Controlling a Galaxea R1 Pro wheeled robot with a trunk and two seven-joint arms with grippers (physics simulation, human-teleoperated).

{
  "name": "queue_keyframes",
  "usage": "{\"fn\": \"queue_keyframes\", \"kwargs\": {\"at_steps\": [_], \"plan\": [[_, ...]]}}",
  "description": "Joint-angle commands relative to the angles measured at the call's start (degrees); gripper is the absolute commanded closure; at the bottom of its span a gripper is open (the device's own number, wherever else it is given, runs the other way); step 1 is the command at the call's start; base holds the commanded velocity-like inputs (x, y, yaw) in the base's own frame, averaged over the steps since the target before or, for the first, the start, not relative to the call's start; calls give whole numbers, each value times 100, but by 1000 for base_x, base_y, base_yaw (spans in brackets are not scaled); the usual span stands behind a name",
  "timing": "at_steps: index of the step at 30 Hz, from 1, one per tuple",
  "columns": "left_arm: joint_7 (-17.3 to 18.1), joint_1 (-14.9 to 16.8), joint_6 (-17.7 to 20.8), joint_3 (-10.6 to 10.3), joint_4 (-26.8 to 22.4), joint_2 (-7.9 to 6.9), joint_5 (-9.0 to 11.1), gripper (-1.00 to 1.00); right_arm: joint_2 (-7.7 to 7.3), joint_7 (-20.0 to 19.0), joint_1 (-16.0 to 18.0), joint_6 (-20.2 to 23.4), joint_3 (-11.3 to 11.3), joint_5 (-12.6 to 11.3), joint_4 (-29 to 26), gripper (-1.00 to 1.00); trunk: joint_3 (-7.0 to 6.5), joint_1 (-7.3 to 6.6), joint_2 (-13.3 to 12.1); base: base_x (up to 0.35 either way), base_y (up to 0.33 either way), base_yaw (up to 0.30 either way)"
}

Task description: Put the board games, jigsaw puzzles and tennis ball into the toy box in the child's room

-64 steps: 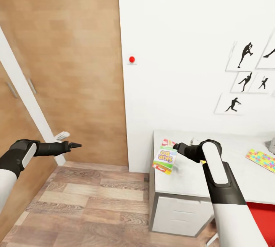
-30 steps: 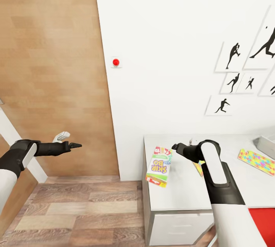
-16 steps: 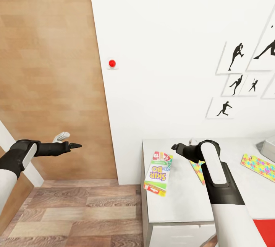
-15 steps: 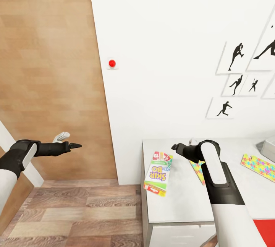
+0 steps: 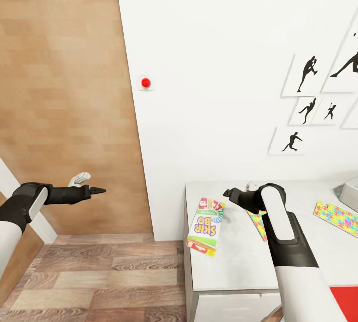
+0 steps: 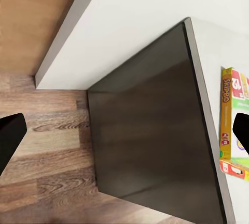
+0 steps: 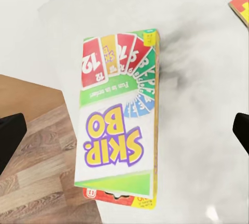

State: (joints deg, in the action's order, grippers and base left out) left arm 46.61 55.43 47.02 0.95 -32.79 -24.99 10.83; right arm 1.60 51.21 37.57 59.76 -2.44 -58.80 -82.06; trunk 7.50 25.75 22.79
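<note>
Nothing moved; board game (image 5: 204, 226) beneath right end effector (image 5: 227, 193).

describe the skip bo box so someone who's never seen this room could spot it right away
Find the pale table against the white wall with the silhouette pictures. The game box lies flat at the table's left edge, near its corner. Unlike the jigsaw puzzle squares further right, it has a green-edged cover reading SKIP BO.

Board game (image 5: 205, 226) on table (image 5: 238, 262), overhanging its left edge
</note>
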Motion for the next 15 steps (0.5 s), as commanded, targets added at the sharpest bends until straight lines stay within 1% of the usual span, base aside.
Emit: {"fn": "queue_keyframes", "kwargs": {"at_steps": [1, 6, 15], "plan": [[14, -14, 25, 10, 0, 3, -1, -100, -13, 62, 12, 24, -14, -56, 97, -100, 14, 4, 13, 0, 0, 0], [7, -38, 19, 10, 0, 23, -2, -100, -40, 64, 27, 24, -24, -58, 384, -100, 26, 4, 13, 0, 0, 0], [11, -49, -37, 10, 0, 24, -2, -100, -29, 64, 49, 24, -20, -62, 477, -100, 97, 4, 13, 0, 0, 0]]}}
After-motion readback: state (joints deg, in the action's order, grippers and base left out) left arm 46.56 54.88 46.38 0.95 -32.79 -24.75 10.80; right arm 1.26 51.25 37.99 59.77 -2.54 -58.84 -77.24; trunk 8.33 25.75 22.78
